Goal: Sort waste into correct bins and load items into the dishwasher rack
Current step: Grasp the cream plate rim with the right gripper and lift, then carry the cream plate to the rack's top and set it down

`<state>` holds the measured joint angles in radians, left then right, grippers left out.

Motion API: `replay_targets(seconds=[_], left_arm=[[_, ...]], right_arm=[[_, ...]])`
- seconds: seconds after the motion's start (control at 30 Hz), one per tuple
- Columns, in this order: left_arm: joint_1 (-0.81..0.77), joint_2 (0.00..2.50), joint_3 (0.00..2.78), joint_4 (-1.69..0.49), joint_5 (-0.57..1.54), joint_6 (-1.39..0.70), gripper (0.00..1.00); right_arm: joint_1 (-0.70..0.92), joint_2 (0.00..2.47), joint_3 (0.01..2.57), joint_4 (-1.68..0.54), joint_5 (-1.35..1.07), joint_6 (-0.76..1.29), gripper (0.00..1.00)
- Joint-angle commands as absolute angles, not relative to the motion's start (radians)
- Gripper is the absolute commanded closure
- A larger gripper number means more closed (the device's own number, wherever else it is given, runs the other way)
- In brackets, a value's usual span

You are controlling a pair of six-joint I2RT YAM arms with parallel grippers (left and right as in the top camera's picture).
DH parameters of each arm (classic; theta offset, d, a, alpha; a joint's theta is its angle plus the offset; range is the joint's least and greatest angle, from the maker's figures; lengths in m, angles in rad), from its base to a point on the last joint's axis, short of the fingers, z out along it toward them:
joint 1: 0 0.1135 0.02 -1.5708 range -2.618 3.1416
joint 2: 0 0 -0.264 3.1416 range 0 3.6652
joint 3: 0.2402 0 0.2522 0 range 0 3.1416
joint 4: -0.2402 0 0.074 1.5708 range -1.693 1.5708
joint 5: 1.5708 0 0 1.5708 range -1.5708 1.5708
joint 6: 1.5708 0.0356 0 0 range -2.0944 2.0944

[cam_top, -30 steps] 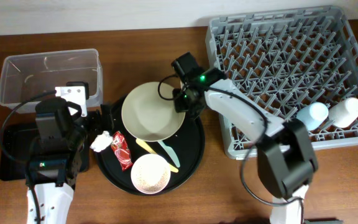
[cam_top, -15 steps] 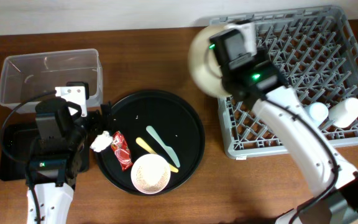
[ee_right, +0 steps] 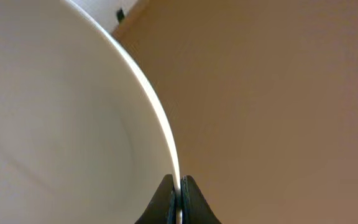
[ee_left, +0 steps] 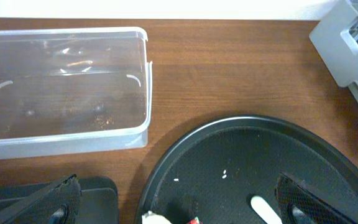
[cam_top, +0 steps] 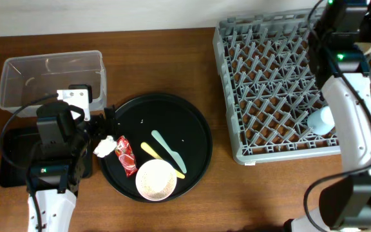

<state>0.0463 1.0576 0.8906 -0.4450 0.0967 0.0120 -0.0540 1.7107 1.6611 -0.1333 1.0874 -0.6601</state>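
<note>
Okay, overhead: right arm point(cam_top: 353, 116) is raised over the far right corner of the dishwasher rack point(cam_top: 269, 77), and the plate is mostly hidden behind its wrist at the frame edge. Red wrapper point(cam_top: 125, 156), bowl point(cam_top: 156, 180), yellow utensil point(cam_top: 163, 161) and mint utensil point(cam_top: 168, 151) lie on the round black tray point(cam_top: 195, 122); the tissue point(cam_top: 104, 147) is at its left edge.

Left wrist: left gripper point(ee_left: 179, 205) has its jaws spread wide and holds nothing, above the tray near the clear tub point(ee_left: 61, 81).

Right wrist: right gripper point(ee_right: 178, 202) is pinched tight on the thin rim of the cream plate point(ee_right: 55, 124) — the plate hangs off to one side.

Likely rigid, glazed, slippery and breakable, heavy for an edge pinch — the rim is the sensible hold, so set it gently between the pegs.
</note>
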Motion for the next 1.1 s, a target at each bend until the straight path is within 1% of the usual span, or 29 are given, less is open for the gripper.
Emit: replay_targets(seconds=[0.0,0.1,0.23,0.4,0.5,0.63,0.77,1.07], left_arm=[[0.049,1.056,0.915,-0.443,0.089,0.028,0.01],[0.049,1.056,0.915,-0.444,0.089,0.028,0.01],[0.049,1.056,0.915,-0.443,0.089,0.028,0.01],[0.049,1.056,0.915,-0.443,0.089,0.028,0.01],[0.049,1.056,0.915,-0.444,0.089,0.028,0.01],[0.049,1.056,0.915,-0.444,0.089,0.028,0.01],[0.049,1.056,0.915,-0.444,0.089,0.028,0.01],[0.049,1.056,0.915,-0.451,0.089,0.028,0.01]], right_arm=[[-0.074,1.827,1.679,-0.081,1.117,-0.832,0.96],[-0.089,1.916,1.679,-0.043,1.163,-0.867,0.96],[-0.120,2.016,1.679,0.146,1.233,-0.978,0.96],[-0.120,2.038,1.679,0.219,1.190,-0.995,0.96],[-0.125,2.038,1.679,0.221,1.158,-0.999,0.96],[-0.126,2.038,1.679,0.149,1.061,-1.017,0.96],[-0.133,2.040,1.679,0.199,1.047,-1.070,0.96],[-0.125,2.056,1.678,0.147,1.013,-1.077,0.96]])
